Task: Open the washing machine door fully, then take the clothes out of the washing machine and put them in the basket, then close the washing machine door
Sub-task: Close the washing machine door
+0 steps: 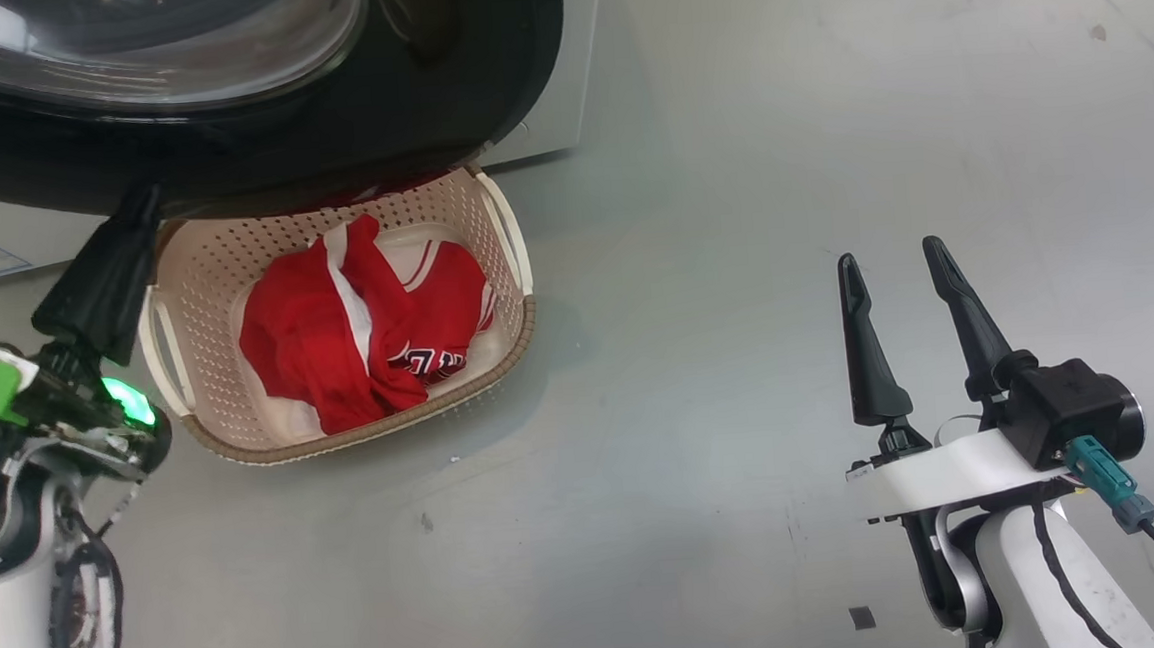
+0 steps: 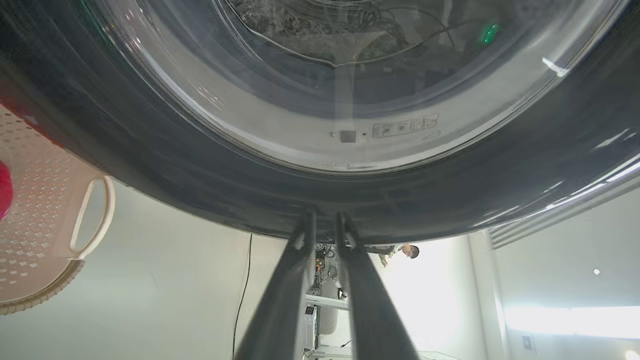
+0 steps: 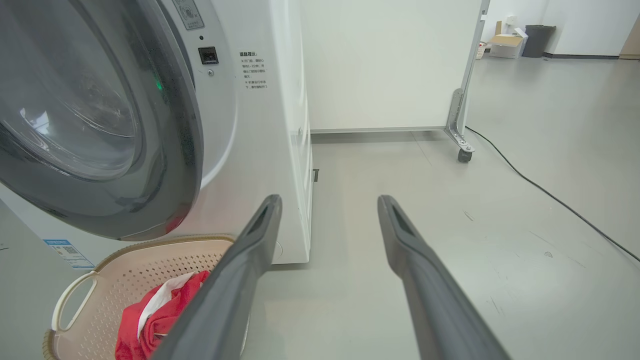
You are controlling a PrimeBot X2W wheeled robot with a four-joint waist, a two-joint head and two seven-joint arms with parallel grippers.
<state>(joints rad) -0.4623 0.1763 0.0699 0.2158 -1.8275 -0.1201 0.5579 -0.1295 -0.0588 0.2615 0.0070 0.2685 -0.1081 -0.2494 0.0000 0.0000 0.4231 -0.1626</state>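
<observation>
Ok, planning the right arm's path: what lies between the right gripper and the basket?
Bare grey floor lies between the right gripper and the basket, as seen in the head view.

A white wheeled partition (image 3: 385,65) stands on scuffed grey floor (image 3: 500,240) beside a black cable (image 3: 550,196).

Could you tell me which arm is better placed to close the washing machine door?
Left: the left pincer is at the washing machine door, on its rim; the right pincer hangs open over the floor, apart.
</observation>
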